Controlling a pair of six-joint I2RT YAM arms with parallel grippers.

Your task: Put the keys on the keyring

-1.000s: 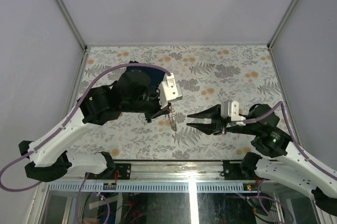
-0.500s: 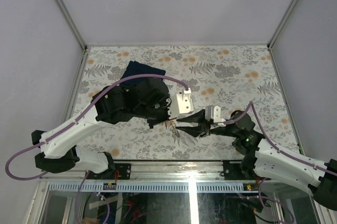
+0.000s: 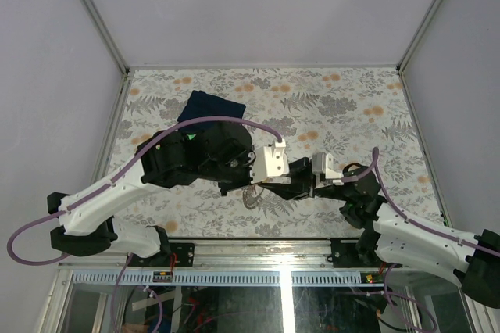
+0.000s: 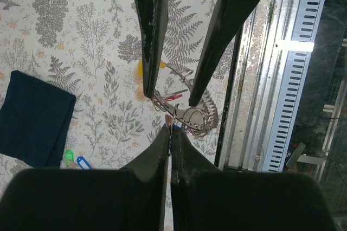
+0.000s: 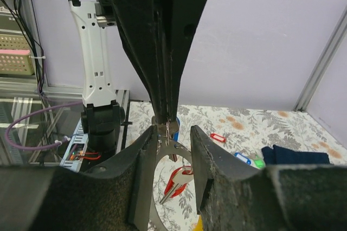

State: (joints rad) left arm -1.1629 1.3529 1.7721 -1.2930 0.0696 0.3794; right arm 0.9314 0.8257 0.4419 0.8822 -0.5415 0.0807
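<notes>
- Threading was the step in hand: my left hand [image 4: 171, 133] was clenched on the thin grey metal keyring [image 4: 191, 129], holding it up off the floral-patterned desk [image 3: 351, 114], close to the desk's near edge.
- My right hand [image 5: 171, 132] stood half spread, one finger on either side of the ring, grasping nothing that I could make out.
- A small metal key with a red oblong tag [image 5: 179, 178] lay flat on the desk below the ring.
- Next, I judged, a loose key was wanted: the blue-tagged key [image 4: 82, 161] and the green-tagged key [image 4: 68, 156] lay beside the dark blue folded cloth [image 4: 35, 117], well apart from the ring. Its hole would need aligning with the ring's split.
</notes>
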